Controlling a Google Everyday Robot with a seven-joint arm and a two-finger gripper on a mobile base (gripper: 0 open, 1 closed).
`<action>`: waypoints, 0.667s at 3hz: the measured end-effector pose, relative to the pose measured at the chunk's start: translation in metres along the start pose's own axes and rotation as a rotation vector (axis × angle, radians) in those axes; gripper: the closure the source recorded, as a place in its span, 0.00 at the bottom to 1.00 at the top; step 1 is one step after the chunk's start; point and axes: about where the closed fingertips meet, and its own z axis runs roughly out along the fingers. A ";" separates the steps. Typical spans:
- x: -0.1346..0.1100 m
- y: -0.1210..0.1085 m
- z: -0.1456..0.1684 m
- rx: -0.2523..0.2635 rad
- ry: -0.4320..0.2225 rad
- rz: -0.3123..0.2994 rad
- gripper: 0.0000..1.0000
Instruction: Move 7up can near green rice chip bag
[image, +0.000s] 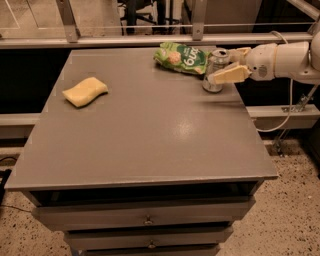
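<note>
The 7up can (215, 75) stands upright near the table's far right edge, just right of the green rice chip bag (183, 58), which lies flat at the back. My gripper (224, 64) reaches in from the right on a white arm (285, 61). Its pale fingers (227, 75) stand on either side of the can, spread wide, the near one in front of the can's right side. The can rests on the table top.
A yellow sponge (85, 91) lies at the table's left. The grey table (150, 140) has drawers below its front edge. A metal rail (150, 40) runs behind the table. A cable hangs at the right beside the table.
</note>
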 end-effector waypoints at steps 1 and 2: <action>-0.004 0.008 -0.022 0.013 -0.032 -0.004 0.00; -0.010 0.021 -0.060 0.046 -0.070 -0.015 0.00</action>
